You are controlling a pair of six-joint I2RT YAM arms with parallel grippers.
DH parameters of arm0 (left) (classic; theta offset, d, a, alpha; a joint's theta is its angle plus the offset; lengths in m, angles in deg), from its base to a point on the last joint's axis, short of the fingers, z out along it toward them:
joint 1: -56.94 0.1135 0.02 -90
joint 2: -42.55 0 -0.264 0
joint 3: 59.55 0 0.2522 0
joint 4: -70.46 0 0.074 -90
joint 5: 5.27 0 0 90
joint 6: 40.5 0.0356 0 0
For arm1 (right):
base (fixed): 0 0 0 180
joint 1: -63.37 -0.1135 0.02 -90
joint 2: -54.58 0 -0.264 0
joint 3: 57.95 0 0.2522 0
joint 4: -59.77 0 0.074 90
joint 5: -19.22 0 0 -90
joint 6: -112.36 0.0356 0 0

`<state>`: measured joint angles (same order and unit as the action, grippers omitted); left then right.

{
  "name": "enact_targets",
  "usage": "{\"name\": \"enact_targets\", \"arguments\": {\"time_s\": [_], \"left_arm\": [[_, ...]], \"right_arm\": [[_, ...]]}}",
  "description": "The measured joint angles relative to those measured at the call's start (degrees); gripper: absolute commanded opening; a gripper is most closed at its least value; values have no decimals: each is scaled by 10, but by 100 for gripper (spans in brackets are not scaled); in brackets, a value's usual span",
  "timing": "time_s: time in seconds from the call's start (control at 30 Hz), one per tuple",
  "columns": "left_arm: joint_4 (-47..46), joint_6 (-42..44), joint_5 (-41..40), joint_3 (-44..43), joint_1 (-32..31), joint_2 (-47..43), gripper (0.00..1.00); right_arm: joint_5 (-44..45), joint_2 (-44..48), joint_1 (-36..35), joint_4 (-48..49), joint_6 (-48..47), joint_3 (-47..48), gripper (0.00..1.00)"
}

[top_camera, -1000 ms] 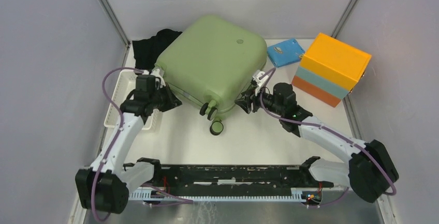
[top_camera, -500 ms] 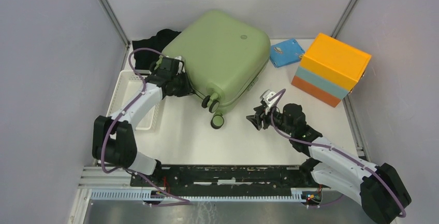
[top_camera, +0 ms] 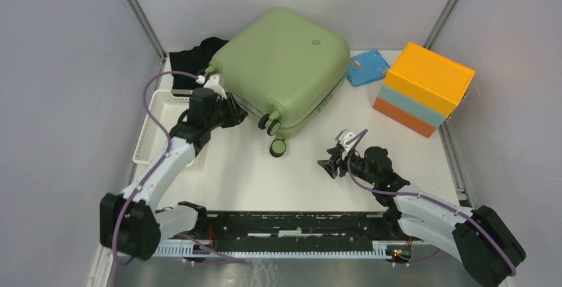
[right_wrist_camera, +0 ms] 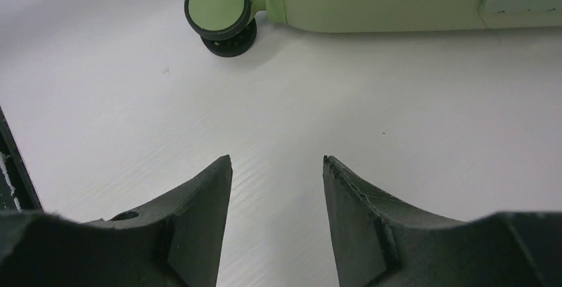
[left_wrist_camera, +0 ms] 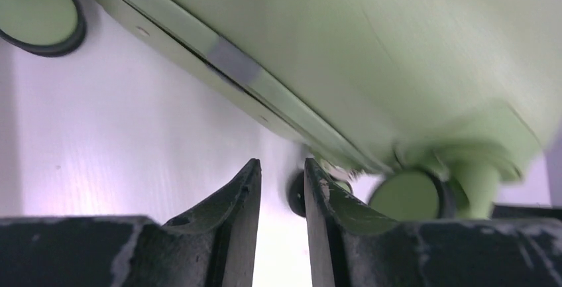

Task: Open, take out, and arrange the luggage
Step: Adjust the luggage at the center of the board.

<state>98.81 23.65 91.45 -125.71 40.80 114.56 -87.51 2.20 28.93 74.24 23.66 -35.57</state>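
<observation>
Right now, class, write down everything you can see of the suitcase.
The suitcase is a sage-green hard shell with rounded corners, seemingly smooth plastic, with a small round badge on top. It lies flat and closed, turned diagonally at the back of the table. Black-tyred wheels with green hubs stick out at its near corner. The left gripper points at its near-left edge, jaws empty; contact is unclear.

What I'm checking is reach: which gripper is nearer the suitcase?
Left. The left gripper is at the suitcase edge; the right gripper is apart, over the table.
</observation>
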Motion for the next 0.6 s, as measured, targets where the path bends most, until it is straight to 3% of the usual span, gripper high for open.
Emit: {"name": "enact_targets", "arguments": {"time_s": [0.13,0.27,0.3,0.37,0.47,0.6], "left_arm": [[-77,-13,57,120,0,-127,38],[-140,-23,94,205,-1,-196,43],[-160,-25,103,224,-1,-207,50],[-199,-34,120,257,-1,-219,73],[-254,-54,148,297,-1,-208,93],[-344,-87,176,355,-1,-169,87]], "right_arm": [[-14,-18,0,42,-2,-14,65],[-21,-29,0,91,0,-14,77],[-22,-30,0,104,-1,-16,79],[-25,-31,0,135,1,-22,80],[-28,-36,0,180,2,-36,80],[-33,-60,0,224,4,-41,81]]}}
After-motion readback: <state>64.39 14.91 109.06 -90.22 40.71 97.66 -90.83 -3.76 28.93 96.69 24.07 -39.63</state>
